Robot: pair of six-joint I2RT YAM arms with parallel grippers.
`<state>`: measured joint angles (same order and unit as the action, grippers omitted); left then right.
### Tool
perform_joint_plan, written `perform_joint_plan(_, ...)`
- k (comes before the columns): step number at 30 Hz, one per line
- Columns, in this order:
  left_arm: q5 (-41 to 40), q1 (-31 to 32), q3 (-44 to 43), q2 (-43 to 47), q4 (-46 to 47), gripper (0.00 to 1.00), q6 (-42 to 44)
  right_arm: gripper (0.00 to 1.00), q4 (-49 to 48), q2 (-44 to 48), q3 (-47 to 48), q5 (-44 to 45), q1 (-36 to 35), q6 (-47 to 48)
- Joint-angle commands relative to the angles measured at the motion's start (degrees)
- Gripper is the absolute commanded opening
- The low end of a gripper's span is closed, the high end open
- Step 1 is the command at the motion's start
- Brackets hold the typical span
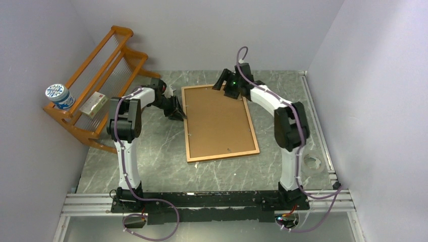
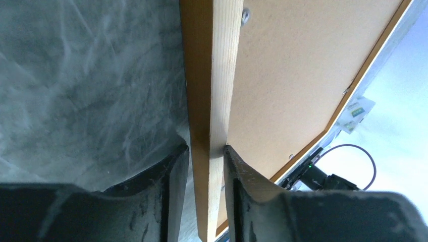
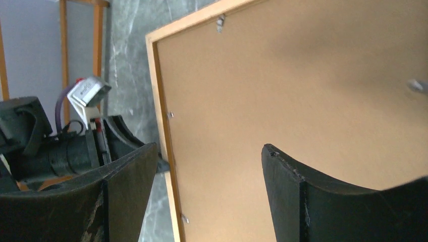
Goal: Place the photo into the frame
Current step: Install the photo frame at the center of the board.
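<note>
Frame (image 1: pixel 224 155) lies back-up mid-worktop, backing board (image 1: pixel 217 121) showing. Left gripper (image 2: pixel 207 148) straddles its left rail, fingers close on both sides; can't tell if clamped. Right gripper (image 3: pixel 209 151) spread wide over frame's far edge, holding nothing.

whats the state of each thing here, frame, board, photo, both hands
frame, lying back up on the table
backing board, seated in the frame
photo, not visible
left hand, straddling the frame's left rail, grip unclear
right hand, open over the backing board
</note>
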<state>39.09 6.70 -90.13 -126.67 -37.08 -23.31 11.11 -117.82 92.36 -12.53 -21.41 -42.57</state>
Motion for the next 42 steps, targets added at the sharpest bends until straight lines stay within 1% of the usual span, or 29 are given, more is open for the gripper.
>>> perform_joint_plan(1, -5.8, 1.7, 4.8, 3.5, 0.6, 0.42, 0.1, 0.79, 13.3, 11.5, -9.0, 9.0, 0.2, 3.8)
perform_joint_plan(4, -5.3, 1.7, 6.8, 6.2, 2.1, 0.46, -0.9, 0.79, 19.5, 18.9, -16.8, 10.5, 0.2, 1.4)
perform_joint_plan(7, -4.6, 1.8, 9.7, 8.6, 4.4, 0.48, -2.2, 0.78, 21.5, 25.3, -24.8, 10.2, -0.1, -2.7)
perform_joint_plan(8, -4.3, 1.8, 11.2, 9.4, 5.5, 0.48, -2.8, 0.76, 22.0, 26.9, -27.0, 10.5, -0.6, -3.4)
perform_joint_plan(10, -3.8, 1.9, 14.4, 11.3, 7.7, 0.48, -4.0, 0.68, 21.1, 28.9, -30.3, 9.0, -1.9, -2.1)
perform_joint_plan(13, -2.4, 2.3, 19.4, 13.9, 10.4, 0.48, -5.1, 0.64, 16.5, 31.0, -33.9, 6.1, -5.2, 2.3)
perform_joint_plan(16, -0.9, 2.8, 22.3, 14.9, 11.9, 0.48, -5.4, 0.64, 15.3, 28.9, -33.8, 3.5, -7.7, 3.9)
perform_joint_plan(19, -0.6, 3.5, 23.9, 15.2, 12.4, 0.47, -5.4, 0.63, 13.6, 25.4, -34.1, 2.1, -9.9, 3.2)
perform_joint_plan(22, -0.8, 4.0, 24.1, 14.9, 12.1, 0.42, -5.3, 0.61, 12.1, 22.4, -34.3, 1.8, -11.5, 2.6)
perform_joint_plan(26, -2.1, 4.5, 23.3, 14.2, 10.3, 0.33, -4.7, 0.58, 13.9, 19.6, -32.8, 4.3, -13.1, 3.1)
perform_joint_plan(28, -2.2, 4.6, 22.8, 13.8, 9.4, 0.30, -4.4, 0.57, 14.5, 19.2, -32.5, 4.0, -13.7, 3.2)
perform_joint_plan(35, -1.9, 4.7, 22.0, 12.9, 9.0, 0.24, -5.1, 0.54, 17.7, 19.0, -33.1, 1.1, -14.8, 4.7)
perform_joint_plan(42, -2.7, 4.7, 21.8, 12.1, 9.1, 0.20, -5.7, 0.53, 22.6, 20.3, -32.4, 3.2, -15.4, 6.2)
